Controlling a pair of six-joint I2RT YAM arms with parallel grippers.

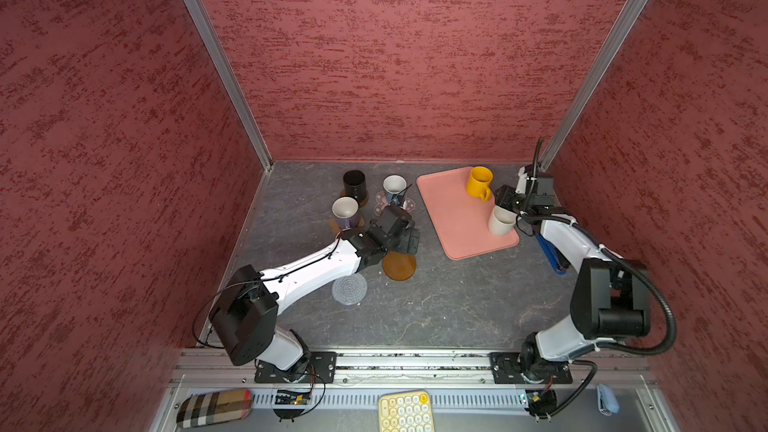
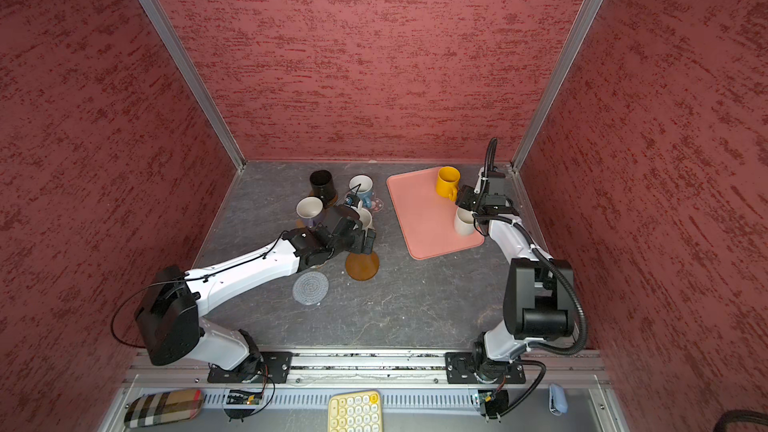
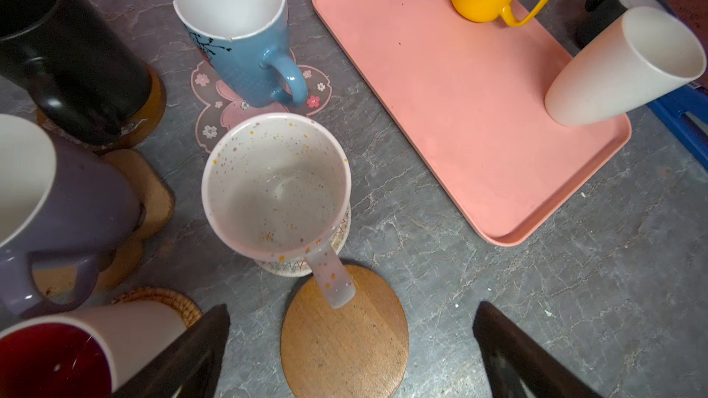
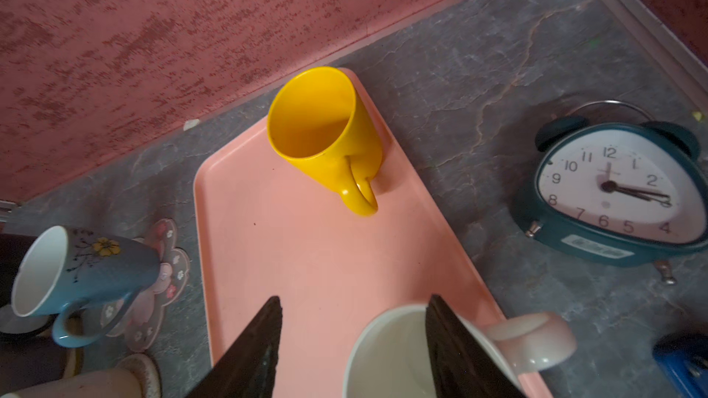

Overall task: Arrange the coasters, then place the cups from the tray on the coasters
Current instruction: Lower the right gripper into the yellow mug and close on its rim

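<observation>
- Grey marbled surface (image 1: 436,305) carries it all, with red walls on three sides.
- White left arm (image 1: 316,268) stretches in to the cluster of cups. The left jaws are spread wide with nothing between them, hanging over a bare brown round coaster (image 3: 344,342).
- Right arm (image 1: 569,243) bends in to the near right corner of the pink tray (image 1: 453,218). The right jaws stand part-way apart above and just beyond the rim of the cream cup (image 4: 383,350), not clamped on it.
- Pink tray lies at the back right, holding two cups: the yellow cup (image 1: 478,182) by its far edge and the cream cup.
- Off the tray, to its left:
  - black cup (image 1: 354,187) on a brown disc (image 3: 153,109)
  - light blue cup (image 1: 394,189) on the pink flower coaster (image 3: 214,109)
  - lavender cup (image 1: 345,211) on a brown paw coaster (image 3: 153,193)
  - speckled white cup (image 3: 276,185) on a pale woven coaster (image 3: 287,268)
  - red-lined white cup (image 3: 126,335) by a tan woven coaster (image 3: 168,296)
- Grey woven coaster (image 1: 349,288) lies bare beside the left arm.
</observation>
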